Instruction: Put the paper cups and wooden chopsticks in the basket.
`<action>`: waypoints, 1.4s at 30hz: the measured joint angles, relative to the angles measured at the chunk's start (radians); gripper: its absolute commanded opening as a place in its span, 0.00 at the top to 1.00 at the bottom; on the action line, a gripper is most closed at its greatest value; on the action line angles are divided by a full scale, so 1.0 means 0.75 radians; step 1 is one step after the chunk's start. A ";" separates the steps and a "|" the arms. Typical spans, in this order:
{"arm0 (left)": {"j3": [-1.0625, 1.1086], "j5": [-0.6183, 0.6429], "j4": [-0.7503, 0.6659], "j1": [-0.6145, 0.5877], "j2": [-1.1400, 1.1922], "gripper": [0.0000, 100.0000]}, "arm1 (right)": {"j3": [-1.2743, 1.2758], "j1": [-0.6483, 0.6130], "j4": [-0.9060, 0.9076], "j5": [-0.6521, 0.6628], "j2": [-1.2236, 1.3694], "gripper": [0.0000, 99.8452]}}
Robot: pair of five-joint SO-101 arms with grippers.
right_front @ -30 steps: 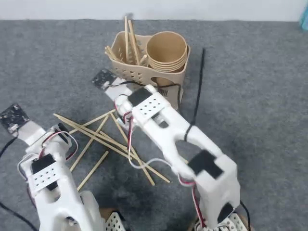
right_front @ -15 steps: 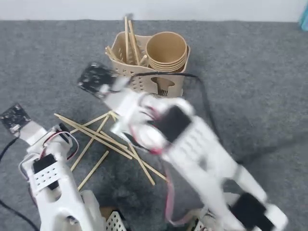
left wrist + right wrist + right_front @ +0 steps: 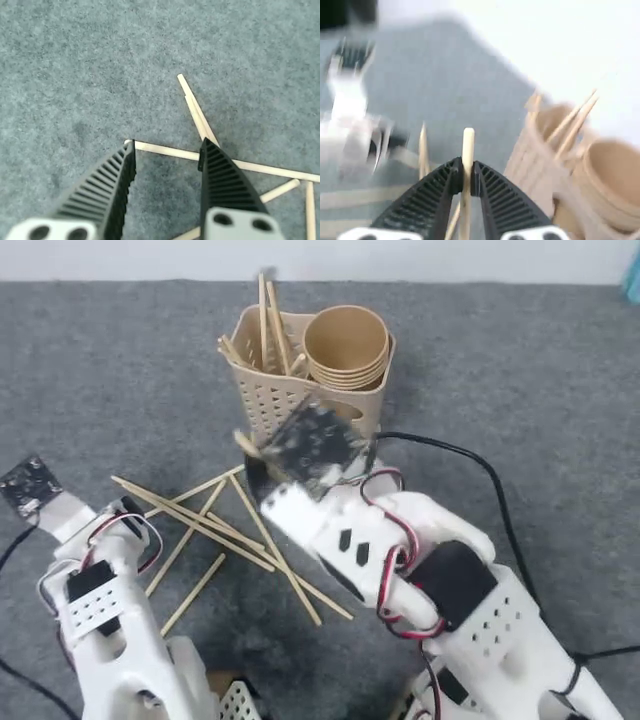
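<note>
From the high view, the grey tabletop is seen to end at a pale wall behind the basket. Open room is left on both sides of the basket, apart from a black cable lying to one side. At least four nested paper cups are counted in one half of the basket, and about five wooden chopsticks stand in the other half. Roughly six loose chopsticks are crossed on the tabletop in front. The right arm, stretched toward the basket's front a second ago, is now raised higher and turned. The left arm is found where it was. In the left wrist view, the fingers of the left gripper are spread apart above the tabletop, and the end of one loose chopstick lies beneath them. Five sticks are counted there. In the right wrist view, which is blurred, the fingers of the right gripper are clamped on one held chopstick, just beside the basket.
</note>
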 measured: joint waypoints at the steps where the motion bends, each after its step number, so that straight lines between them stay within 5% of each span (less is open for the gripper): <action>1: 0.000 0.000 0.000 0.000 0.000 0.80 | 0.006 0.014 -0.082 -0.043 0.000 0.99; 7: 0.000 0.000 0.000 0.000 0.000 0.80 | 0.008 0.143 -0.614 -0.348 0.031 0.99; 14: 0.000 0.000 0.000 0.000 0.000 0.80 | -0.025 0.217 -1.277 -0.372 0.243 0.99; 24: 0.000 0.000 0.000 0.000 0.000 0.80 | -0.706 0.342 -1.324 -0.364 0.937 0.99; 31: 0.000 0.000 0.000 0.000 0.000 0.80 | -1.185 0.342 -1.307 -0.147 1.442 0.99; 42: 0.000 0.000 -0.033 0.000 0.000 0.80 | -1.031 0.374 -1.303 -0.172 1.540 0.99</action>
